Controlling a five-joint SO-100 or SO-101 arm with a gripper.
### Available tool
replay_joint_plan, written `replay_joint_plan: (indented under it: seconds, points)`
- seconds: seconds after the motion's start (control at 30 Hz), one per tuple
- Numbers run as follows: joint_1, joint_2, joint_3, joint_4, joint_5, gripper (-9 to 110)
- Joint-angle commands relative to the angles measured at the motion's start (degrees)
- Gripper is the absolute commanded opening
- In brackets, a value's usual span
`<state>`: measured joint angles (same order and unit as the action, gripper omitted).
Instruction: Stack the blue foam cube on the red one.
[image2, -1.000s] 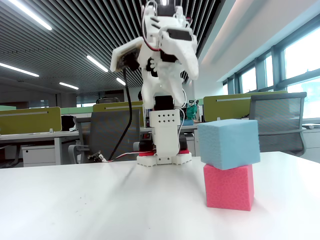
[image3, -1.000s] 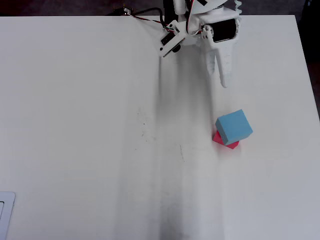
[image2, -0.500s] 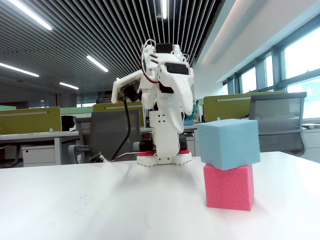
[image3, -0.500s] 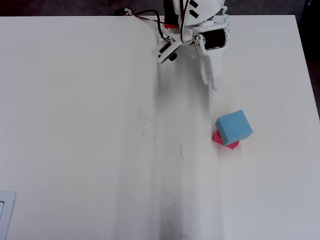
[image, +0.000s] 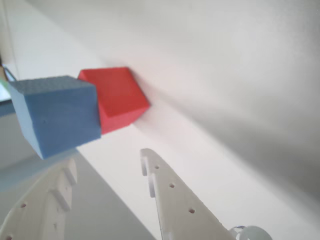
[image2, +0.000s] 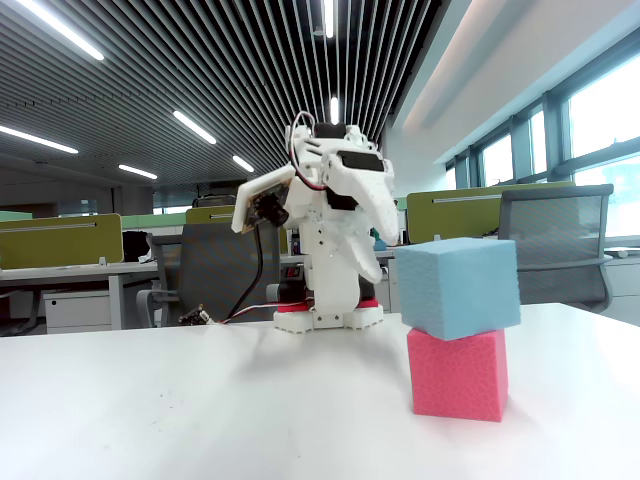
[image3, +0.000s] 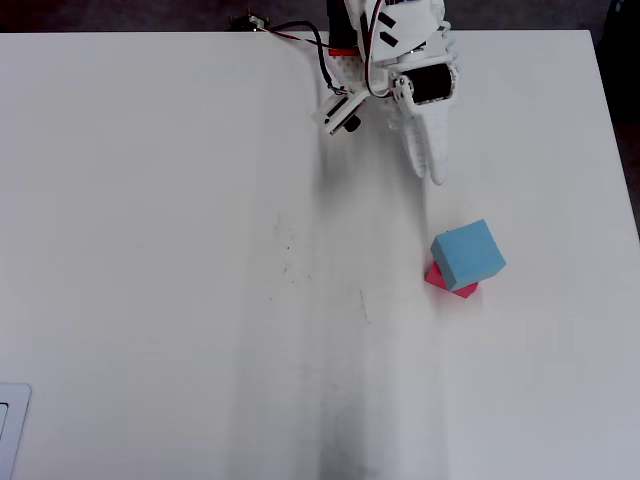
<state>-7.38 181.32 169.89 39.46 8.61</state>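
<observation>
Where the white surface (image3: 150, 250) lies bare across the left of the overhead view, the arm sits folded at the top edge, its hand (image3: 432, 172) pointing down toward the cubes and well apart from them. Right of it, the blue foam cube (image3: 468, 252) rests on top of the red one (image3: 452, 285), turned so only pink corners peek out beneath. In the fixed view the blue foam cube (image2: 458, 287) overhangs the red one (image2: 459, 373) slightly on the left side. In the wrist view both fingers (image: 175, 200) are spread wide with nothing between them, the blue foam cube (image: 55, 115) left of the red one (image: 117, 97).
</observation>
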Motion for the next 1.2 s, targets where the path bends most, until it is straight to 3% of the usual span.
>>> replay_joint_plan:
  seconds: [0.0,0.27,0.47,1.17]
  points:
    - [-0.8,1.0,-0.1,-1.4,0.2,15]
    - [-0.6,1.0,0.4,-2.3,0.3,16]
    - [-0.4,1.0,0.4,-2.2,0.3,23]
    - [-0.8,1.0,0.4,-2.2,0.3,23]
